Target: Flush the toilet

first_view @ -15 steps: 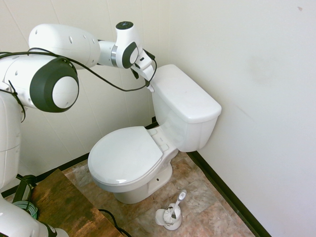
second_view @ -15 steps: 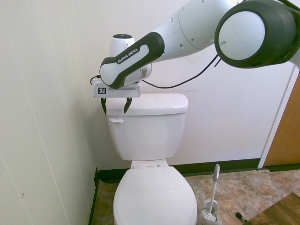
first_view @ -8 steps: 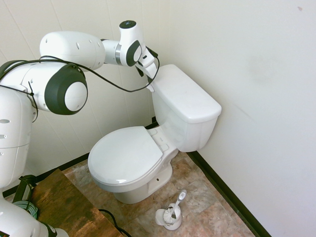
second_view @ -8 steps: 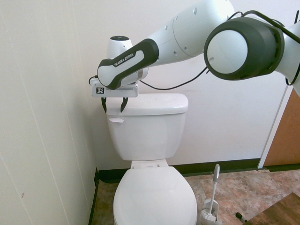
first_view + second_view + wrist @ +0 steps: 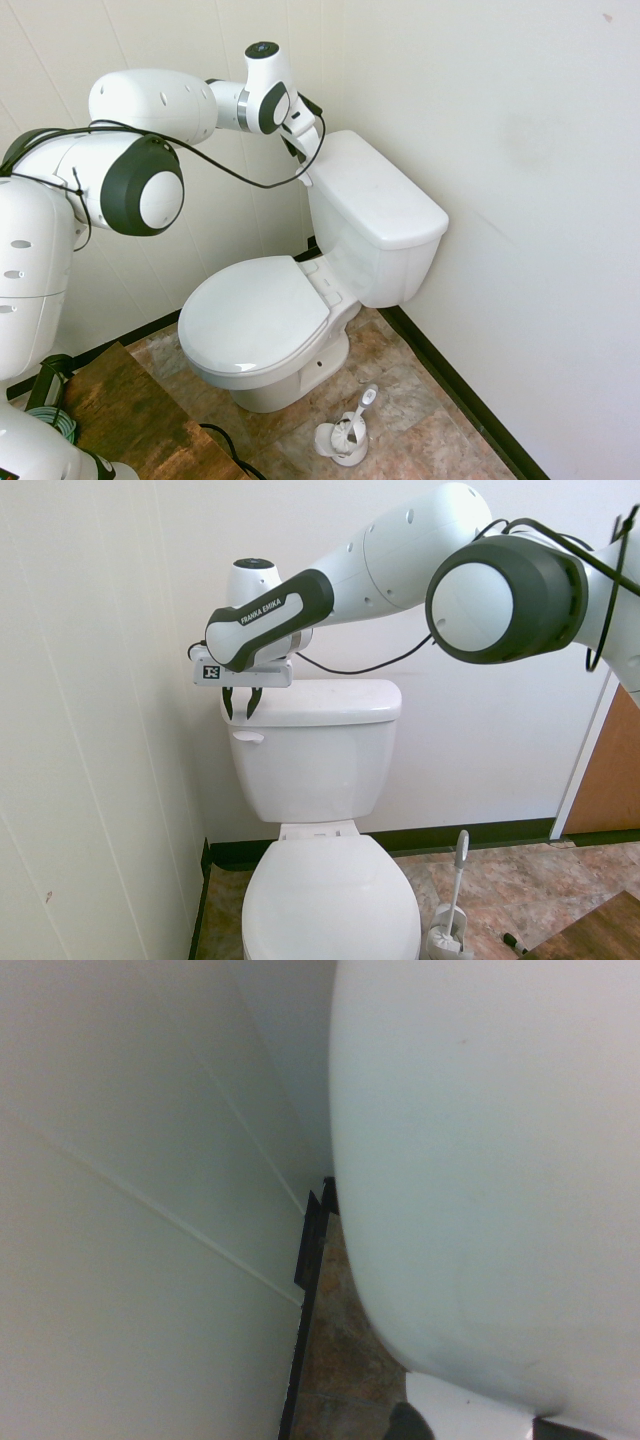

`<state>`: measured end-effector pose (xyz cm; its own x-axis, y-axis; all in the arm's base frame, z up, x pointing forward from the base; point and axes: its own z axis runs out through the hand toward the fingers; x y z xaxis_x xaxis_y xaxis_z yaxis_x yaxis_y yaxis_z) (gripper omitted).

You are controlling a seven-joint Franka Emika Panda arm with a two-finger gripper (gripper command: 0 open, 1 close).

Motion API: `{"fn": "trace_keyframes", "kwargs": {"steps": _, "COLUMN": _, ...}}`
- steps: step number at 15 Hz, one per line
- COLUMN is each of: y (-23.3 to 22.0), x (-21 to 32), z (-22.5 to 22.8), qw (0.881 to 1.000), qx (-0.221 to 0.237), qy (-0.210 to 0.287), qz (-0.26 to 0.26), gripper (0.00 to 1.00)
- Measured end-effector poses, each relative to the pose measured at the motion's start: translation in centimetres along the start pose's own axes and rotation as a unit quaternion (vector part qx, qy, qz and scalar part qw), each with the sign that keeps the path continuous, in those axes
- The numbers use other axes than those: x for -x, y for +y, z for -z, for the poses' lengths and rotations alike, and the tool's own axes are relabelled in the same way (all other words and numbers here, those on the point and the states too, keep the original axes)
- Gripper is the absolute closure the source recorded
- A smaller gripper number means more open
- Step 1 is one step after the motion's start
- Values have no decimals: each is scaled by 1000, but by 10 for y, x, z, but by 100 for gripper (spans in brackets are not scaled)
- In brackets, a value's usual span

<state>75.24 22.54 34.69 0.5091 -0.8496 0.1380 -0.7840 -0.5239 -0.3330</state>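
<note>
Stage: approach only, lever not yet pressed | Your tool (image 5: 241, 706) hung above the flush lever (image 5: 246, 737), fingers narrowly apart, empty | Toilet (image 5: 318, 770) stood against the back wall.

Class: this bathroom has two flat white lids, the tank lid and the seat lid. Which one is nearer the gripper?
The tank lid. The gripper hangs at its corner above the flush lever, while the seat lid lies lower and further forward, over the bowl.

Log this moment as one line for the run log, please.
phase: approach | tool: above flush lever, no contact visible, nothing held | toilet: seat lid down | brush holder: on floor
</note>
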Motion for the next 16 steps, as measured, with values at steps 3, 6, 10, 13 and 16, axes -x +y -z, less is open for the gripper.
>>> {"fn": "trace_keyframes", "kwargs": {"steps": 3, "y": 1, "x": -2, "z": -3, "qw": 1000, "qx": 2, "qy": 1, "qz": -2, "gripper": 100}}
{"fn": "trace_keyframes", "kwargs": {"steps": 6, "y": 3, "x": -4, "z": -7, "qw": 1000, "qx": 4, "qy": -1, "qz": -6, "gripper": 100}}
{"fn": "trace_keyframes", "kwargs": {"steps": 10, "y": 5, "x": -4, "z": -17, "qw": 1000, "qx": 7, "qy": -5, "qz": -11, "gripper": 100}}
{"fn": "trace_keyframes", "kwargs": {"steps": 13, "y": 9, "x": -5, "z": -27, "qw": 1000, "qx": 12, "qy": -10, "qz": -15, "gripper": 100}}
{"fn": "trace_keyframes", "kwargs": {"steps": 16, "y": 16, "x": -6, "z": -45, "qw": 1000, "qx": 21, "qy": -13, "qz": -19, "gripper": 100}}
